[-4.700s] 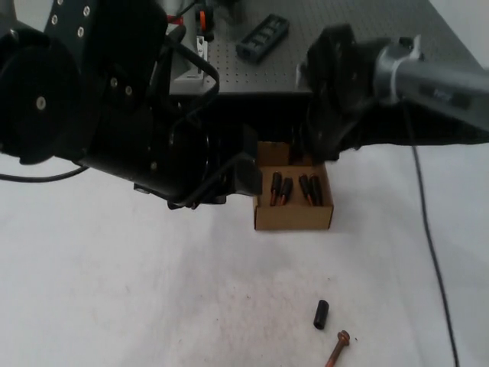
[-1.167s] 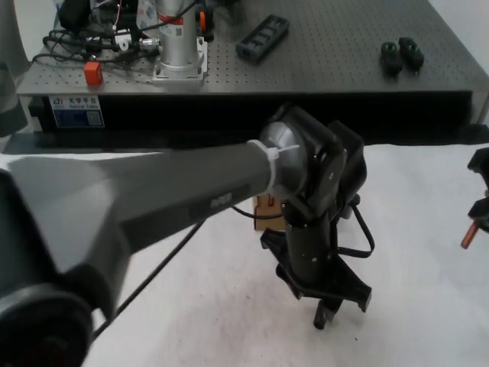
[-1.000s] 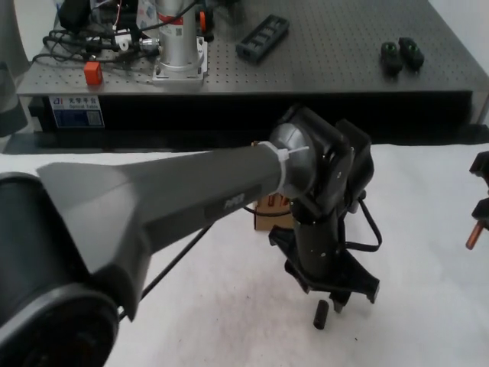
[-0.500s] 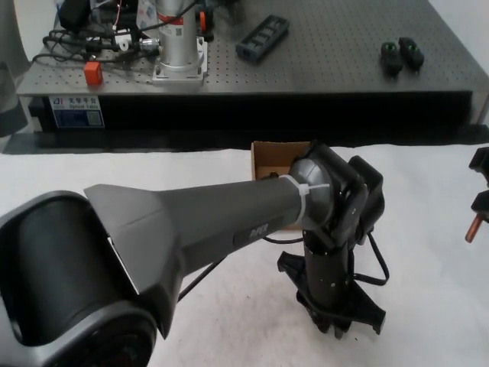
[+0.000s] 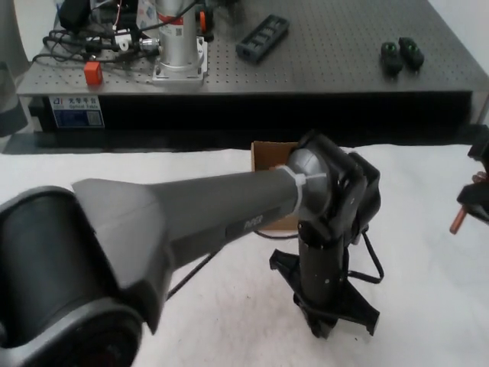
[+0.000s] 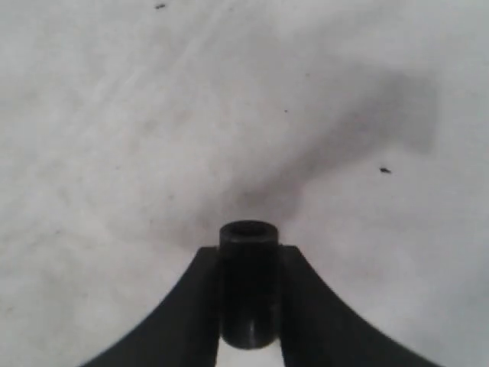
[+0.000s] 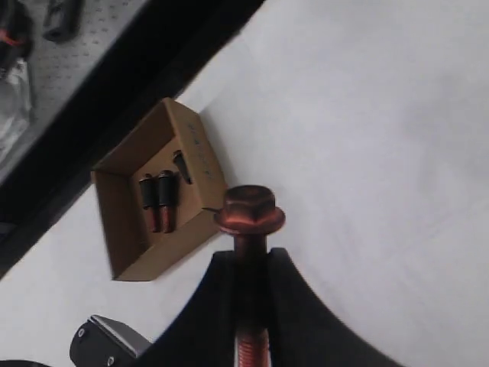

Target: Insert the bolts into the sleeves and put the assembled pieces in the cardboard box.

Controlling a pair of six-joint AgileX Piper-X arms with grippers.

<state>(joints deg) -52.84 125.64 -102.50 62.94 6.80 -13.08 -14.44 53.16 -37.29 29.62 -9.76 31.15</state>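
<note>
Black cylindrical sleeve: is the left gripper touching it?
Touching. The left wrist view shows the black cylindrical sleeve clamped between the left gripper's two fingers, no gap on either side.

High view looks forward-down; right wrist view close, shares cardboard box (image 7: 200, 151).

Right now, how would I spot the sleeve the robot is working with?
Find the big grey left arm over the white cloth. Between its black jaws sits the sleeve, a short black tube with an open end, unlike the copper bolt in the right jaws.
</note>
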